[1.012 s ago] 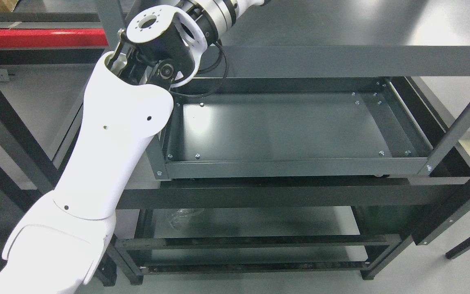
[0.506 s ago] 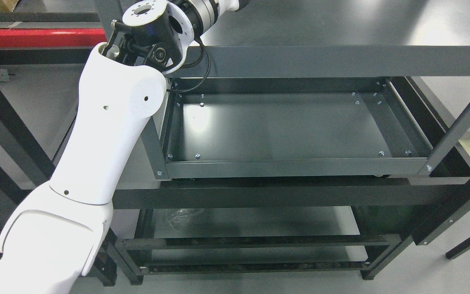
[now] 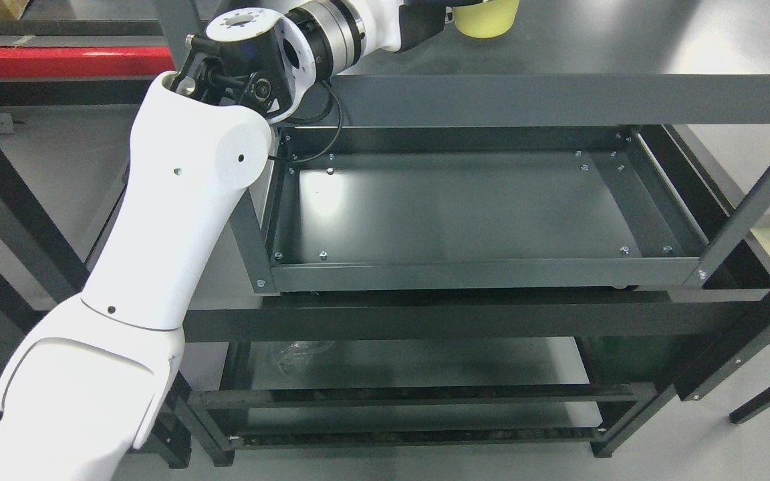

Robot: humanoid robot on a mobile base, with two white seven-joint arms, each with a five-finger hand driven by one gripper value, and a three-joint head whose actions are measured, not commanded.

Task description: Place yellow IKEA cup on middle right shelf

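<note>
The lower part of a yellow cup point(image 3: 485, 20) shows at the picture's top edge, above the dark top shelf point(image 3: 592, 47). My left arm rises from the lower left, bends at its elbow, and its dark hand point(image 3: 433, 19) sits right against the cup's left side, shut on it; most of the hand is cut off by the edge. Below lies the middle shelf, a grey metal tray point(image 3: 478, 274) with a raised rim and nothing on it. The right arm is out of view.
The top shelf's front rail point(image 3: 559, 100) runs across above the tray. A slanted grey post point(image 3: 752, 207) stands at the tray's right corner. A crumpled clear thing point(image 3: 298, 354) lies on the lower shelf. A red bar point(image 3: 64, 61) is at the far left.
My left forearm has shifted slightly along the top edge, bringing the hand and the yellow cup into view. The camera has stayed still.
</note>
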